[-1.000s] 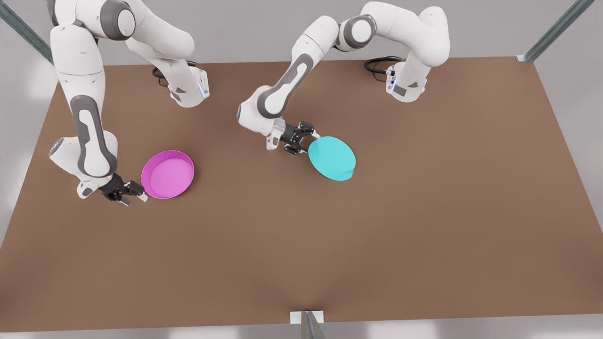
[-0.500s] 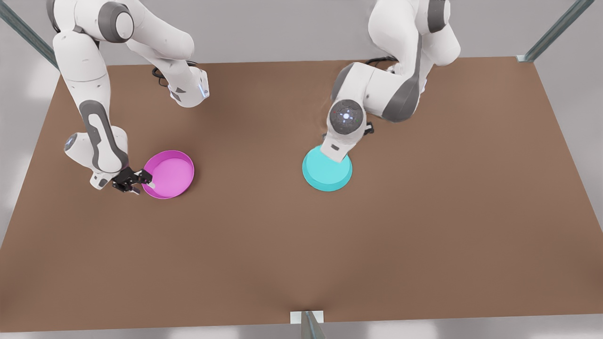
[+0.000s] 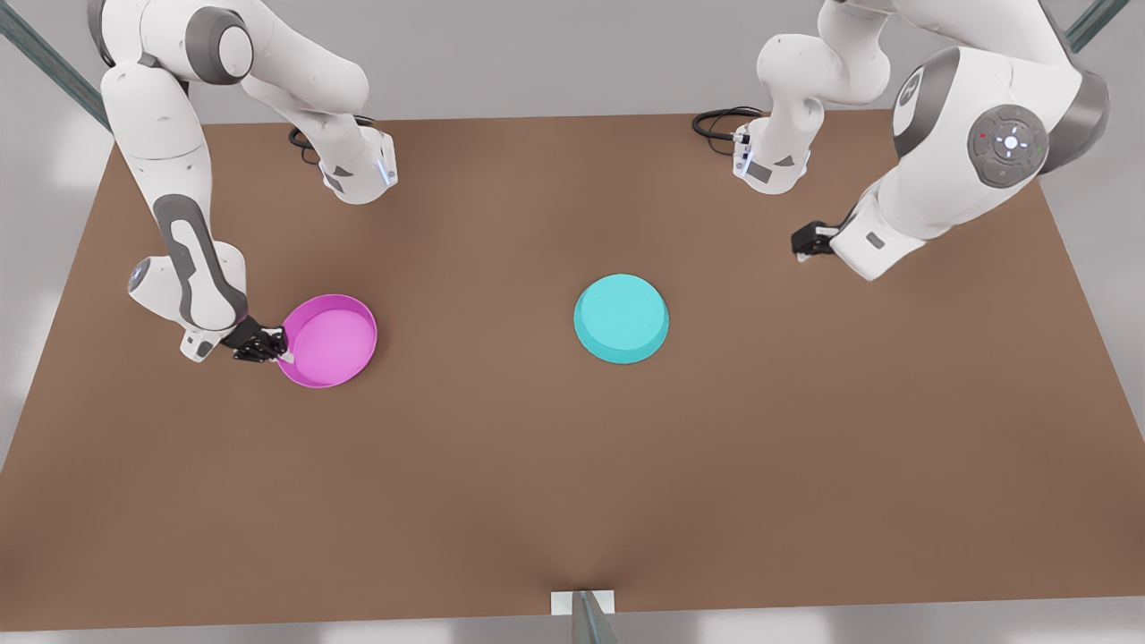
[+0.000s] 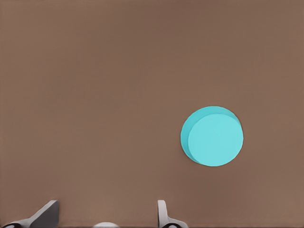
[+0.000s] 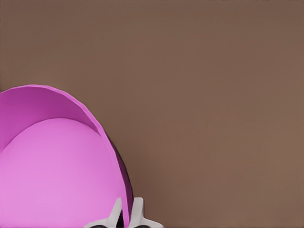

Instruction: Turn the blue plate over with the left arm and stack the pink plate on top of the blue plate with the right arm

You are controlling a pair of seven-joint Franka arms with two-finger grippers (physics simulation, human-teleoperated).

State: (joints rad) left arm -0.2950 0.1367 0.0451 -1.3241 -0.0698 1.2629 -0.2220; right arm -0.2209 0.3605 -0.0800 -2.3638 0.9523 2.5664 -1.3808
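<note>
table [image 3: 555, 465]: brown, spans nearly the whole front view; both arm bases sit along its top edge
left arm [image 3: 948, 170]: upper right of the front view, raised and folded, well apart from both plates
right arm [image 3: 183, 259]: left side of the front view, reaching down to the pink plate
blue plate [image 3: 621, 318]: just right of centre in the front view, flat on the table, upside down with the base facing up; right of centre in the left wrist view [image 4: 212, 136]
pink plate [image 3: 328, 341]: left of centre in the front view, opening up, held at its left rim; looks slightly tilted; lower left of the right wrist view [image 5: 57, 171]
left hand [image 3: 808, 241]: black, right part of the front view, well apart from the blue plate; fingers [image 4: 162, 213] spread, nothing between them
right hand [image 3: 268, 344]: at the pink plate's left rim, fingers [image 5: 137, 211] clamped on the rim wall, one either side
</note>
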